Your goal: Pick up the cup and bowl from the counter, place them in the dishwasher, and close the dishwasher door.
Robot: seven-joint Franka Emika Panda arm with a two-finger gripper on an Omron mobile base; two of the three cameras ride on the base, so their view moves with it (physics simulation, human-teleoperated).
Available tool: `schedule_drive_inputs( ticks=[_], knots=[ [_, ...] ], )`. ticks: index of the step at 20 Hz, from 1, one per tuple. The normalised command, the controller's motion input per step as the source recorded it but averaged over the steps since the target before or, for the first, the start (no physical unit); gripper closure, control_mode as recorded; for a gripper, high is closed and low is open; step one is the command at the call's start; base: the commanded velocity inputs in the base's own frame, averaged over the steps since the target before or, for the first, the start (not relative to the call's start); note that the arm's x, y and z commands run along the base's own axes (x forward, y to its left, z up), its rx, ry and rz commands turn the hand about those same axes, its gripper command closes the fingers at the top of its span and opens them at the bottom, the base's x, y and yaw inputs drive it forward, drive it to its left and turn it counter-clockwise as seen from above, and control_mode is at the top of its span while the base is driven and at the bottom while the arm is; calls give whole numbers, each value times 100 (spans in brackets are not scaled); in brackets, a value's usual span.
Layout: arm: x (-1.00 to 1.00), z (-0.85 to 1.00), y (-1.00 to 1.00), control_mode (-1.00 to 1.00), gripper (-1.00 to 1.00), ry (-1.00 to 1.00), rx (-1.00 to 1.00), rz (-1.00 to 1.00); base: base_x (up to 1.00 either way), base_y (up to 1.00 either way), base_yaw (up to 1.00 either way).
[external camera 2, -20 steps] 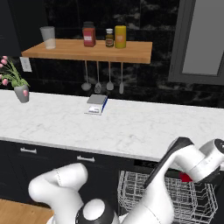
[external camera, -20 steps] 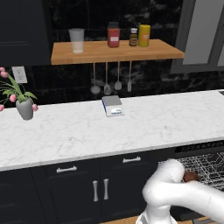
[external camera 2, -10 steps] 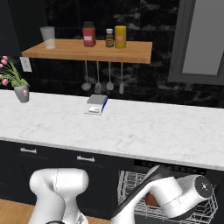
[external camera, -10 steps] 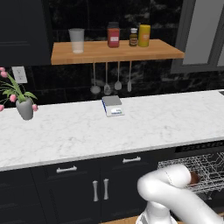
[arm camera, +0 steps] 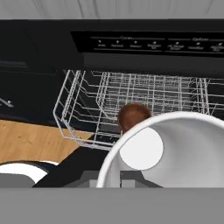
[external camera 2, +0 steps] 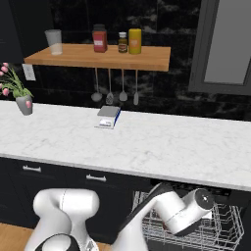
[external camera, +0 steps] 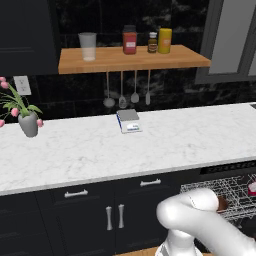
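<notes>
Arm's dropped and folded in over the last second. In the right base view the big white joint has gone from up by the counter edge to low over the open dishwasher, and it's slid left a bit.

The cup [arm camera: 133,114] is the brown lump at the near edge of the wire rack [arm camera: 87,100], half hidden behind the robot's own white body. In the left base view it pokes out right beside the arm, about where it was half a second ago. It looks to be sitting in the rack, not hanging from the gripper. The fingers are hidden, so wide or narrow is anyone's guess.

The bowl [external camera: 252,188] looks like that bit of red at the far right of the rack, so it's probably still in the gripper.

The counter [external camera: 175,140] has neither of them on it now, just a small scale [external camera: 128,121] and a flower vase [external camera: 28,124] at the left.

My read: the bowl drop-off is basically happening. That leaves the dishwasher [arm camera: 153,43] to be shut. The rack is pulled out, and I can't really make out the door.
</notes>
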Motion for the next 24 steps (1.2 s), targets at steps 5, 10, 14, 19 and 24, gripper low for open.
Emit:
schedule_drive_inputs(
  ticks=[5, 10, 14, 19, 24],
  knots=[
    [19, -1, -14, -100, 100, 25, 0, 0, 0, 0, 0],
    [22, -47, -12, -100, 100, 18, 0, 0, 0, 0, 0],
    [23, -66, -24, -100, 100, 5, 0, 0, 0, 0, 0],
    [1, -35, -56, -100, 100, -4, 1, 0, 0, 0, 0],
    [12, -31, -29, -100, 100, -2, 1, 0, 0, 0, 0]
  ],
)
